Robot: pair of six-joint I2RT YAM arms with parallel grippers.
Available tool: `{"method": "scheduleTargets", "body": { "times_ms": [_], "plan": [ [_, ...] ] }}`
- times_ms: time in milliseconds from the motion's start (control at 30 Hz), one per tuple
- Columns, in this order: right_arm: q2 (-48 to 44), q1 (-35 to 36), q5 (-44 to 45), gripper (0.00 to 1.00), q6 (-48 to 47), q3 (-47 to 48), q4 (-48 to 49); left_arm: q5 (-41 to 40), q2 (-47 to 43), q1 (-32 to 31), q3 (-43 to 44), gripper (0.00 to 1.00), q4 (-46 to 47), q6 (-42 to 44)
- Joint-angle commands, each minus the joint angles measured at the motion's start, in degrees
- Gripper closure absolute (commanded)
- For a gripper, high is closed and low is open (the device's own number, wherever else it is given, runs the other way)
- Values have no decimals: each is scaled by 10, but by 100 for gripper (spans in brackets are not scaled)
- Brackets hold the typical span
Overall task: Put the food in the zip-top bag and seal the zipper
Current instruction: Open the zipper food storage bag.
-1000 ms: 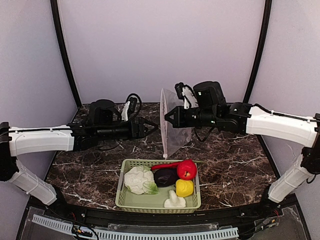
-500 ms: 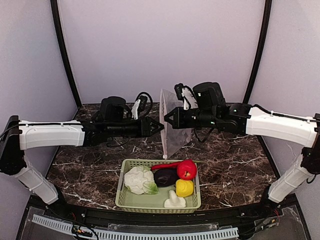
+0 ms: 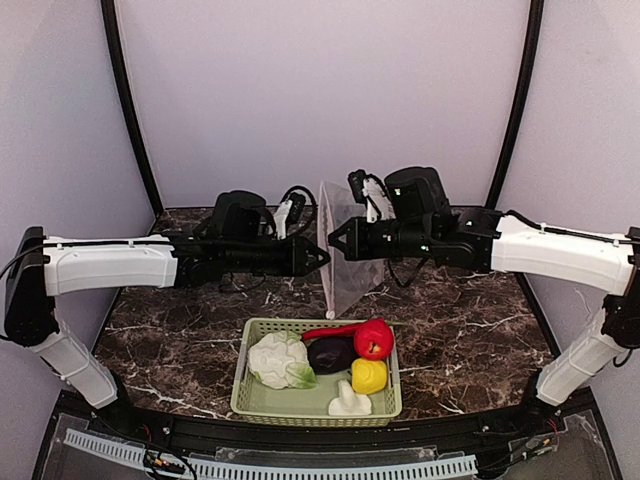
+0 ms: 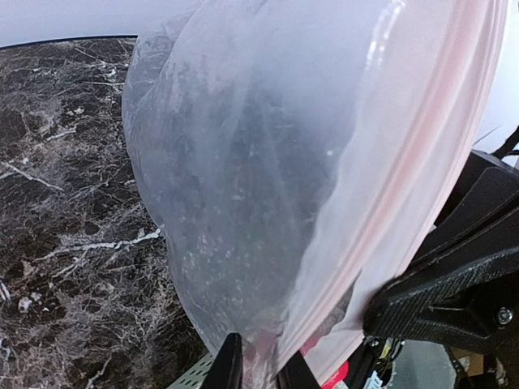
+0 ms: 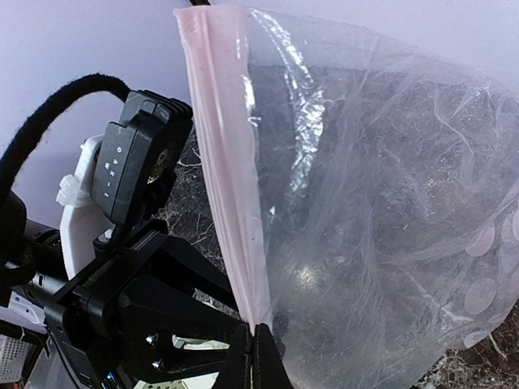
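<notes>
The clear zip-top bag (image 3: 355,250) hangs upright above the table, its pinkish zipper (image 5: 223,162) running down the near edge. My right gripper (image 3: 333,243) is shut on that strip (image 5: 258,339) from the right. My left gripper (image 3: 323,257) meets it from the left, jaws drawn in with bag film between them (image 4: 261,356), not yet pinched. The food lies in the basket below: cauliflower (image 3: 280,362), eggplant (image 3: 331,354), red pepper (image 3: 374,340), red chili (image 3: 330,331), yellow pepper (image 3: 369,376) and mushroom (image 3: 349,403).
The pale green perforated basket (image 3: 250,395) sits on the dark marble table (image 3: 470,330) near the front edge, just below the bag. Both arms stretch across the middle at about the same height. Grey walls close the back and sides.
My left arm has reached rightward to the bag and its jaws have nearly closed from wide open around the bag's edge. The right arm, bag and food have stayed put.
</notes>
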Motion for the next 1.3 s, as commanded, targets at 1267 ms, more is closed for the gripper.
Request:
{"method": "scheduleTargets", "body": {
  "times_ms": [1267],
  "plan": [
    [23, -9, 21, 96, 76, -37, -9, -208, -100, -34, 56, 99, -289, 182]
  ]
}}
